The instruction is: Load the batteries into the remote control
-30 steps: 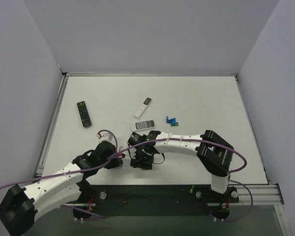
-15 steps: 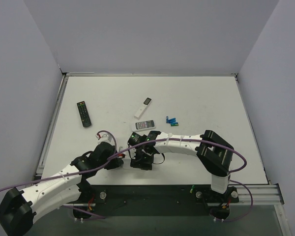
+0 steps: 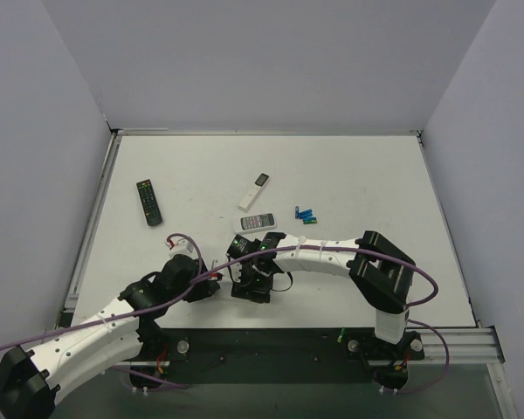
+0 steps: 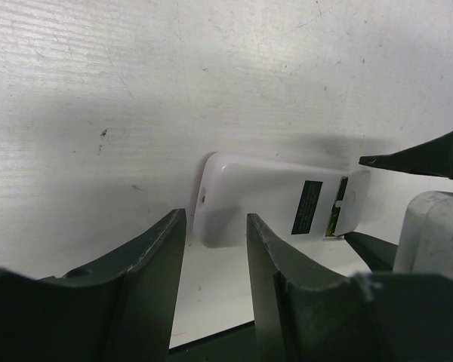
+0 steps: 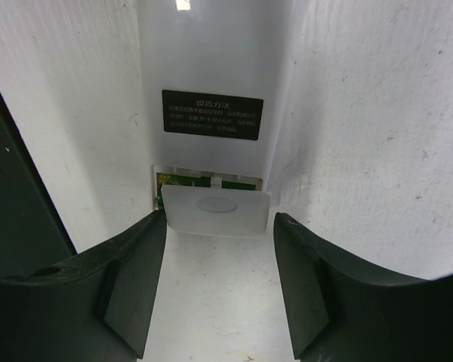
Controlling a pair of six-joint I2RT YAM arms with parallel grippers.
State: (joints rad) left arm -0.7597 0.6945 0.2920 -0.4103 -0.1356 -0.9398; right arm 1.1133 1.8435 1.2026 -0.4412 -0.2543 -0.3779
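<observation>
We see our left arm [image 3: 87, 336] and right arm [image 3: 319, 251] in white shells with black joints [image 3: 384, 275], a purple cable [image 3: 436, 291] looping along each; the left hand [image 4: 214, 219] carries dark wedge-shaped fingers [image 4: 143, 294].

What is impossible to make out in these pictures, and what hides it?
Top view: the remote control is hidden under the right gripper; the batteries are too small to count.
Left wrist view: a left gripper finger hides part of the remote control's near edge.
Right wrist view: the label is too small to read.
</observation>
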